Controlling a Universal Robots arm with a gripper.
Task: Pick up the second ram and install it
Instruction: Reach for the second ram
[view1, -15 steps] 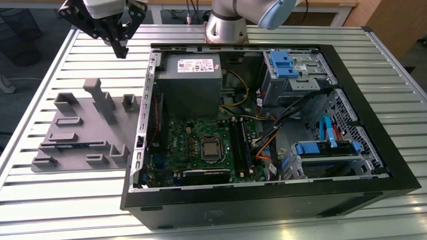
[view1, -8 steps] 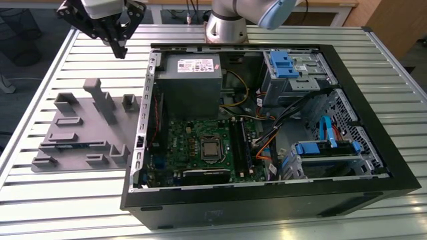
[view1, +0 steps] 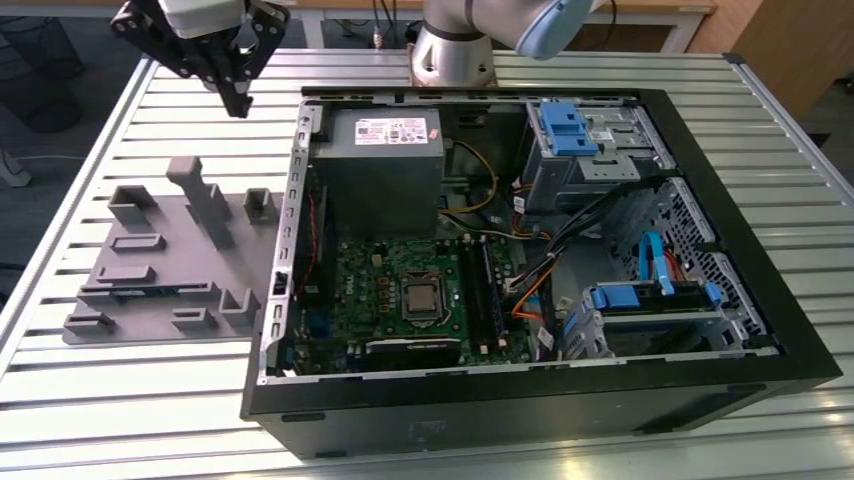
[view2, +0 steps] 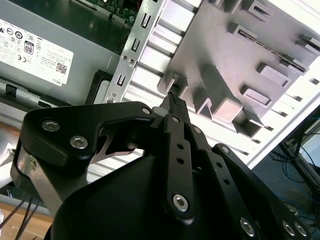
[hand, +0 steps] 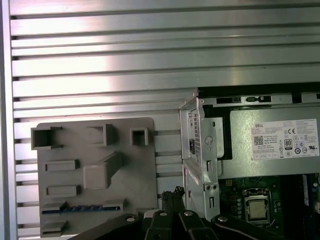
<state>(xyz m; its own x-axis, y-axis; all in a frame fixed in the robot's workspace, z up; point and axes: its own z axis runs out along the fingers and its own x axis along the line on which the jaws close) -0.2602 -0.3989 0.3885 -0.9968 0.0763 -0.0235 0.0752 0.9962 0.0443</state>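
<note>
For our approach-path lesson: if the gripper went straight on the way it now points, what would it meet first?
The gripper would probably meet the slatted table, in the gap between the grey fixture and the computer case; depth is unclear; the fixture's edge may come first.

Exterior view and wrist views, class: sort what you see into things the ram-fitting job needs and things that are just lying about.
Belongs to the job:
second ram, lying in the grey holder
gripper, shut, holding nothing
motherboard slot rails

Just lying about:
power supply
blue drive cage
processor
cables
</note>
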